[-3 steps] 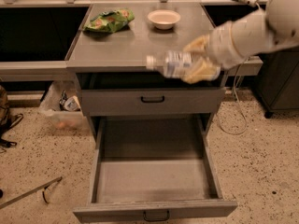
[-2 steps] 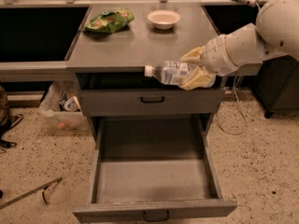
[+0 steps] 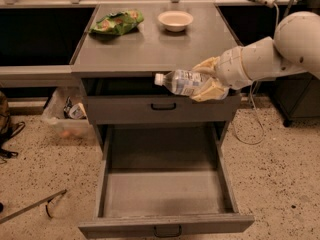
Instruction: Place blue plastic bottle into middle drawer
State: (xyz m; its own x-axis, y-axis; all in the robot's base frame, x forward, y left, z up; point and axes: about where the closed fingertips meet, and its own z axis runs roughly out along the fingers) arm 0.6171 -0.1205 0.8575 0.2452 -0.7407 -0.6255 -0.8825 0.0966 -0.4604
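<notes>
In the camera view, a white, thick-jointed robot arm (image 3: 272,51) reaches in from the right. Its gripper (image 3: 204,79) hangs just in front of the front edge of the flat grey metal counter (image 3: 150,49). The two tan fingers (image 3: 206,65) are clamped on a small clear blue plastic bottle (image 3: 181,82) with a white cap and a pale blue-and-white label, one finger above its base end and one below. The bottle lies on its side in the air, cap pointing left, level with the dark gap over the closed grey upper drawer front (image 3: 130,111) with its black handle. Below that, the long, deep grey metal middle drawer (image 3: 162,194) stands pulled far out toward the camera, with its flat floor, side walls and small black front handle showing; the bottle is well above it, not in it. At the back of the counter lie a crumpled green snack bag (image 3: 119,22) and, to its right, a shallow white bowl (image 3: 175,20), apart from each other.
</notes>
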